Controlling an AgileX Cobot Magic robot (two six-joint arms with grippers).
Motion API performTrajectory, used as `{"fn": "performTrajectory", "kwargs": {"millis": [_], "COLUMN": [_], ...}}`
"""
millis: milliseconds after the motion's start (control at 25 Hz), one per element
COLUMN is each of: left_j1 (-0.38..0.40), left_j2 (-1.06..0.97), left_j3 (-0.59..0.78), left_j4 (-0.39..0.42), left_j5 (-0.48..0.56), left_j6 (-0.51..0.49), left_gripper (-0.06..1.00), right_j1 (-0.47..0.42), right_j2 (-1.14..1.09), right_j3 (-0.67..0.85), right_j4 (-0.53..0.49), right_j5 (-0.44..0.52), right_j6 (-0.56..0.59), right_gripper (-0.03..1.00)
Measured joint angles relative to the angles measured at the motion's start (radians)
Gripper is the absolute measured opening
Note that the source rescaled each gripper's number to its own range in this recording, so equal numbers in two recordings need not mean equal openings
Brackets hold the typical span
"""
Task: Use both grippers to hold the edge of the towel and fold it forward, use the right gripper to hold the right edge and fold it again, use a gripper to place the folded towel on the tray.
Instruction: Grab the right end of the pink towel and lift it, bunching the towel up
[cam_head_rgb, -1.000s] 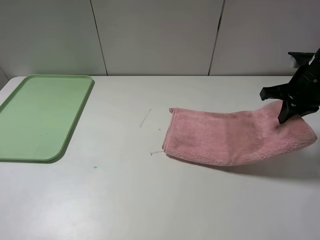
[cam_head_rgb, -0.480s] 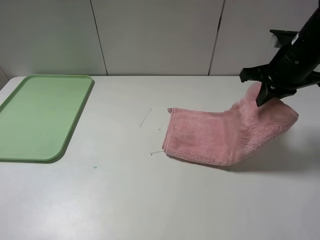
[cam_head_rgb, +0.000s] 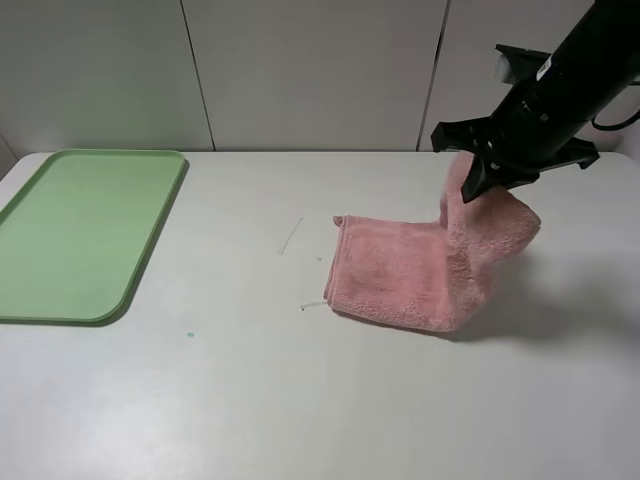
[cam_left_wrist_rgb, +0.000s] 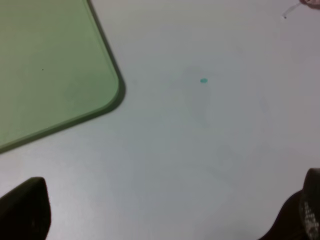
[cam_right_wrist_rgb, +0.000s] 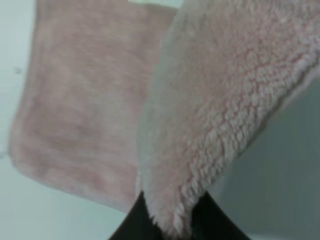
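The pink towel (cam_head_rgb: 400, 268) lies folded on the white table, right of centre. My right gripper (cam_head_rgb: 470, 188) is shut on the towel's right edge and holds it lifted and curled over toward the left. In the right wrist view the pinched edge of the towel (cam_right_wrist_rgb: 215, 115) fills the frame, with the flat part to the left of it. The green tray (cam_head_rgb: 80, 225) sits at the far left. My left gripper (cam_left_wrist_rgb: 160, 220) is open over bare table near the tray's corner (cam_left_wrist_rgb: 107, 95); it does not show in the exterior high view.
Small marks and a thin thread (cam_head_rgb: 290, 235) lie on the table left of the towel. A small green dot (cam_left_wrist_rgb: 203, 80) marks the table near the tray. A white panelled wall stands behind the table.
My right gripper has risen and moved left with the towel's right edge, dragging that end up and over the flat part. The towel's left end has stayed put.
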Motion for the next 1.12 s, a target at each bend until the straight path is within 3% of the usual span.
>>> {"fn": "performTrajectory", "kwargs": {"millis": [1120], "left_j1": [0.000], "left_j2": [0.000], "left_j3": [0.000], "left_j4": [0.000], "left_j5": [0.000], "left_j6": [0.000], "left_gripper": [1.00], "right_j1": [0.147], "right_j2": [0.202], "right_j3": [0.000], "right_j4": [0.106], "right_j5": [-0.205], "right_j6": [0.008], "right_gripper": [0.06]}}
